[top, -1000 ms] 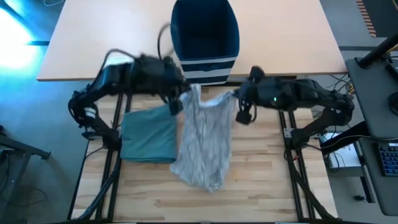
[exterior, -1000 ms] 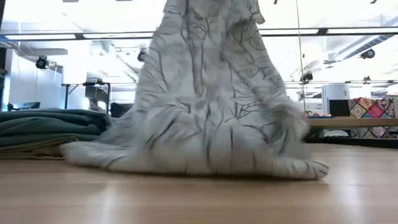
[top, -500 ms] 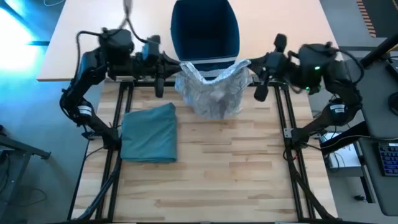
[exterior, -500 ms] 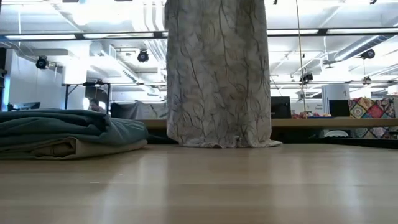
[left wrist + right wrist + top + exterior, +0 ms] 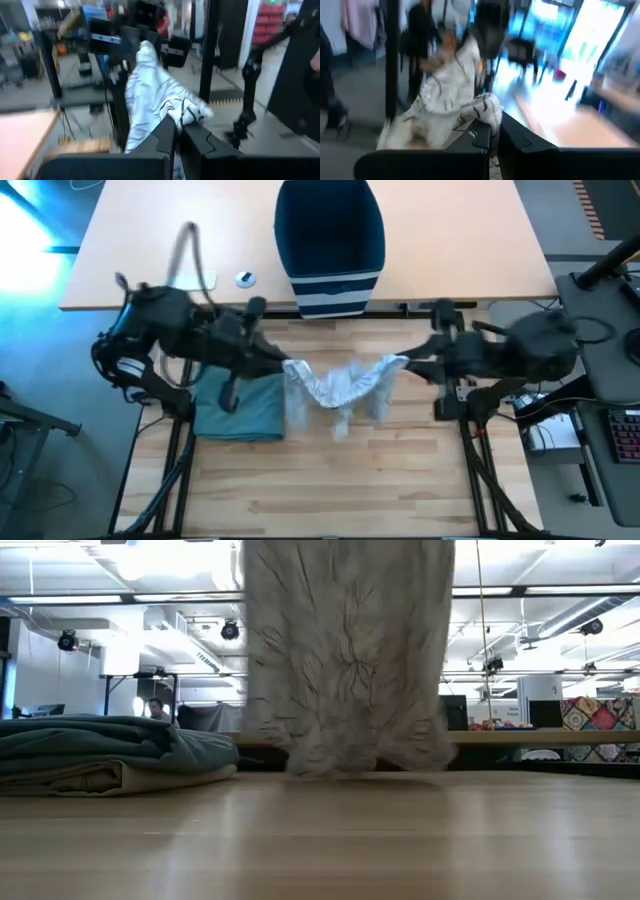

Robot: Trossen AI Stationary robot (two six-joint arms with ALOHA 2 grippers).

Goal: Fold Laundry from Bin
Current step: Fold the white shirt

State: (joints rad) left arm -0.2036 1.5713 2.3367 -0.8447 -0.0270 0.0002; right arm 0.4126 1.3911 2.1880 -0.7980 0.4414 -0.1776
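A white cloth with a dark branch pattern (image 5: 340, 385) hangs between my two grippers over the middle of the table. My left gripper (image 5: 287, 366) is shut on its left upper end and my right gripper (image 5: 404, 363) on its right upper end. In the low view the cloth (image 5: 345, 650) hangs down blurred, and its lower edge (image 5: 340, 762) is close to the tabletop; whether it touches, I cannot tell. A folded teal garment (image 5: 240, 405) lies flat on the table at the left, on top of a beige piece (image 5: 90, 778). The navy bin (image 5: 330, 240) stands at the far edge. My left gripper pinches a bunched upper corner of the cloth (image 5: 187, 112) between its two shut fingers, which point level toward the table's right. The cloth hangs below and stretches across to the other gripper. My right gripper pinches the opposite bunched corner (image 5: 487, 107) between its shut fingers, pointing level toward the table's left. The top edge sags slack between both holds.
A small white flat device (image 5: 245, 278) and a pale strip (image 5: 195, 280) lie on the far tabletop left of the bin. The black frame rails (image 5: 470, 440) run along both sides of the wooden table. Bare wood (image 5: 340, 480) lies toward the near edge.
Both grippers have risen and spread apart by the bin, then come back toward the near edge. The cloth, whose lower part lay spread on the table, has been lifted; it now hangs and swings between them.
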